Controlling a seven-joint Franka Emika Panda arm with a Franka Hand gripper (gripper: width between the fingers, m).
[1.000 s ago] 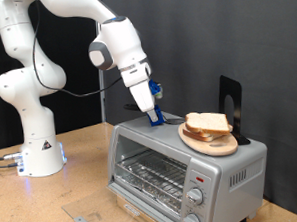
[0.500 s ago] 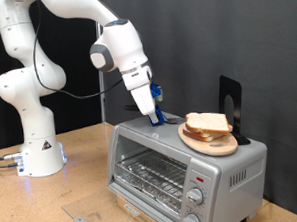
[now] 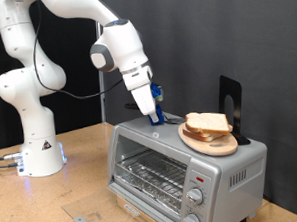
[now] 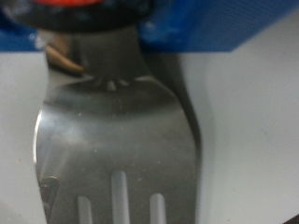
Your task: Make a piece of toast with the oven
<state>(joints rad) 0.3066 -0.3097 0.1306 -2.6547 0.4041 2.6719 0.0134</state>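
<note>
Dark curtain is filling the background behind a wooden bench [image 3: 81,155], on which the white arm's base is standing at the exterior view's left and the oven [image 3: 182,167] is sitting at the exterior view's right. Over the last second almost nothing is changing: the arm is holding the same pose, and the claw [image 3: 155,117] is staying down at the oven's top, near its back edge, just beside the round wooden plate [image 3: 208,140].

On that plate, bread slices [image 3: 207,124] are lying stacked on top of the oven. No single piece of toast is showing apart from this stack, and the wire rack behind the oven's glass door, which is folded down open, is appearing bare. A dark upright stand [image 3: 228,105] is rising behind the plate.

The wrist view is being filled by a metal spatula-like blade [image 4: 117,149] with slots, sitting right under the camera against a pale surface with blue behind it. The claw seems to be pinching a black-handled tool, though its fingers are too hidden to be sure.

The stillness suggests the arm is pausing with the tool beside the bread; no slice is looking lifted yet.
</note>
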